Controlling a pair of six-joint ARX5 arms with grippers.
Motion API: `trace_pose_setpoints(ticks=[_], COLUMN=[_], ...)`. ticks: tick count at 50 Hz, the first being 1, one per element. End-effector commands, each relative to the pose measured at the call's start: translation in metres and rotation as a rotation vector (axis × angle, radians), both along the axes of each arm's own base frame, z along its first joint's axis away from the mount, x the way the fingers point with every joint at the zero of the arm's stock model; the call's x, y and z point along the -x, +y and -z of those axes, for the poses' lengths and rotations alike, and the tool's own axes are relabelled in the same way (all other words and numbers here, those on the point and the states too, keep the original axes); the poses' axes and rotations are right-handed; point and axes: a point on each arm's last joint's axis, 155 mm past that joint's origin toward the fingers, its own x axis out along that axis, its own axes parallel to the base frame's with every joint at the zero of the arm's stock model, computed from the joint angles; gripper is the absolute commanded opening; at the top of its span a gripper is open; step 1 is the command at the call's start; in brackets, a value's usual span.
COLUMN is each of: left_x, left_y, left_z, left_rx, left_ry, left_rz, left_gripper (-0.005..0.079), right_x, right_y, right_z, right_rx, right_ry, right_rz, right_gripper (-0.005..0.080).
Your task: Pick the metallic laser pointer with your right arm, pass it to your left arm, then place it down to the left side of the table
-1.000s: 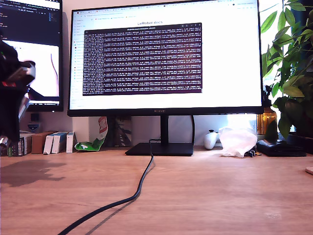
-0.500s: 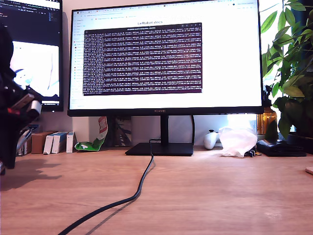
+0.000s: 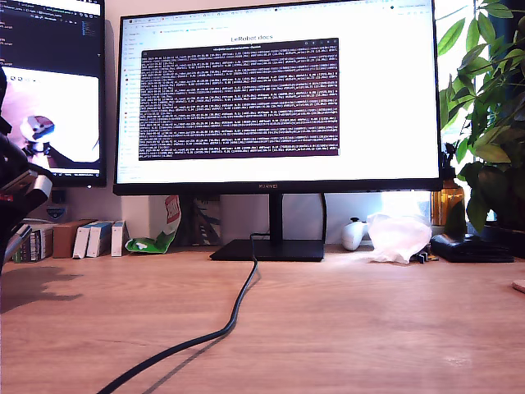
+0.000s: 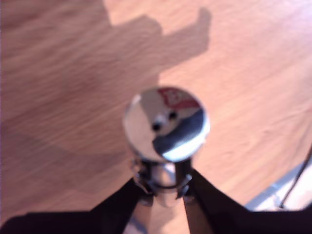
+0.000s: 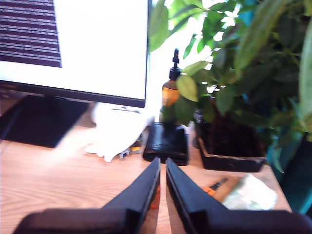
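The metallic laser pointer [image 4: 165, 124] stands between the black fingers of my first gripper [image 4: 165, 187], which is shut on its ringed body. Its flat round mirror-like end faces the camera. It hangs above the wooden table [image 4: 63, 73], over a dark shadow. A black arm [image 3: 15, 205] with a pale block and a red part shows at the exterior view's left edge; its jaws are cut off there. My second gripper [image 5: 162, 168] is shut with nothing in it, above the table near the plant. The second gripper does not show in the exterior view.
A long black cable [image 3: 238, 308] runs from the monitor stand [image 3: 269, 249] toward the table's front. Small boxes [image 3: 90, 238] line the back at the exterior view's left. A white crumpled bag [image 3: 398, 236], a black case [image 5: 166, 142], an amber bottle [image 5: 170, 90] and plants [image 3: 488, 115] crowd the exterior view's right.
The arm at the exterior view's left edge has dropped lower and slid further out of the picture. Its shadow on the table has shrunk toward that edge.
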Motion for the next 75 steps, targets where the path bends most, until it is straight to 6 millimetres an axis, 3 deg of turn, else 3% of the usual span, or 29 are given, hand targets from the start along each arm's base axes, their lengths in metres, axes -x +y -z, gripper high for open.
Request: trace_pose_setpoints(ticks=[1, 32, 48, 65, 75], left_x=[0.005, -0.015, -0.019, -0.014, -0.001], left_y=[0.002, 0.023, 0.030, 0.028, 0.021], left_z=[0.012, 0.025, 0.028, 0.026, 0.014], left_rx=[-0.005, -0.118, -0.157, -0.156, -0.119], left_ry=[0.037, -0.055, -0.074, -0.051, 0.009], left_rz=[0.006, 0.039, 0.050, 0.053, 0.039], left_gripper=[-0.0022, -0.0019, 0.0172, 0.0173, 0.0173], right_x=[0.000, -0.001, -0.001, -0.001, -0.001], right_y=[0.004, 0.007, 0.007, 0.007, 0.008], right_z=[-0.002, -0.003, -0.003, -0.004, -0.004], right_rx=[0.000, -0.003, -0.003, -0.003, -0.003], right_ry=[-0.009, -0.012, -0.012, -0.018, -0.019], right_rz=[-0.016, -0.027, -0.027, -0.027, -0.033], right_gripper=[-0.0013, -0.0013, -0.0013, -0.0013, -0.0013])
